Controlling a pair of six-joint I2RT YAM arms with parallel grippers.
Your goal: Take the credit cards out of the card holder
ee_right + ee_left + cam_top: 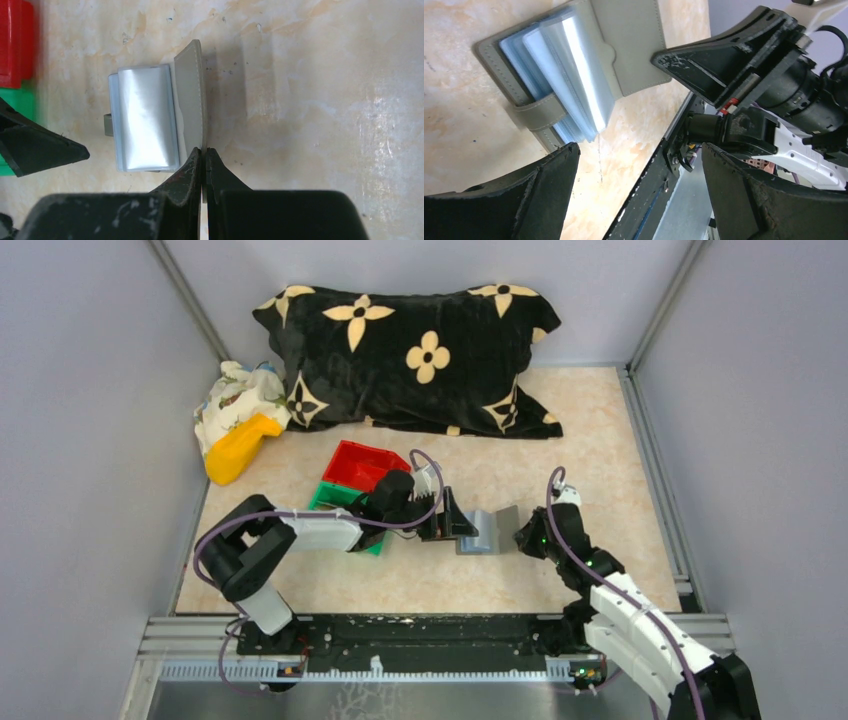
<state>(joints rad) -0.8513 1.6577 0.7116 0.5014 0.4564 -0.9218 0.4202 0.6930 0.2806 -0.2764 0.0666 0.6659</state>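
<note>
At the left, the green bin (328, 496) and red bin (352, 456) sit side by side, partly behind the left arm. The left gripper (452, 523), jaws spread wide, hangs just left of the card holder (482, 532), which lies open on the table (600, 440) with its clear card sleeves (145, 117) exposed. The right gripper (204, 162), fingers pressed together, pinches the holder's raised cover edge.

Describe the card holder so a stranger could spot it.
From the black flowered pillow, come forward past the red bin and green bin. Right of them lies the card holder: small, grey, opened on clear sleeves, not a boxy tub.
</note>
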